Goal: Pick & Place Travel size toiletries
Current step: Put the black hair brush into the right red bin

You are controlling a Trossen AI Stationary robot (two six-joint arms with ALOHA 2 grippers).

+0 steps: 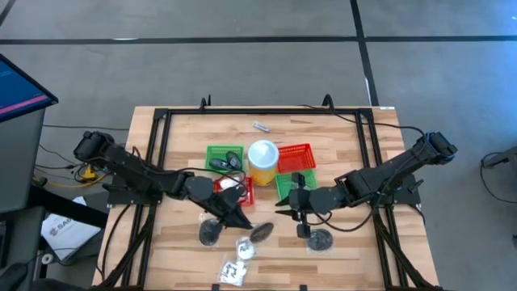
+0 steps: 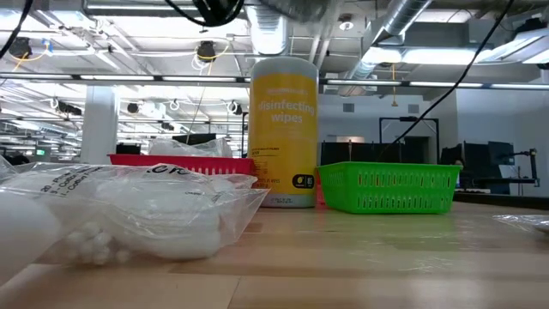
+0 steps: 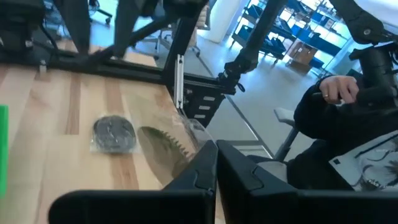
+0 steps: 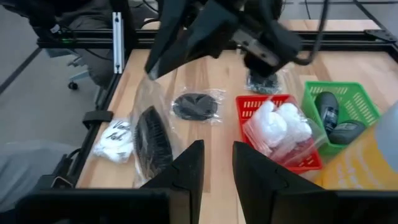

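Note:
My left gripper hangs over the table's near middle, shut on a clear bag with a dark toothed piece. My right gripper stands just to its right, open, with nothing between its fingers. On the table lie a dark round piece in a clear bag, another such bag, a white printed packet and a small silvery piece at the far side. A bag of white pieces rests in a red basket. My left gripper pinches the clear bag's upper edge between its two shut fingers. The fingers come slanting from the table's left. The bag hangs slack below them with the dark toothed piece inside; whether its lower end touches the table, I cannot tell.
A yellow canister of wipes stands mid-table among red and green mesh baskets; one green basket holds dark items. A black frame runs around the table. A person sits beyond the table's near side.

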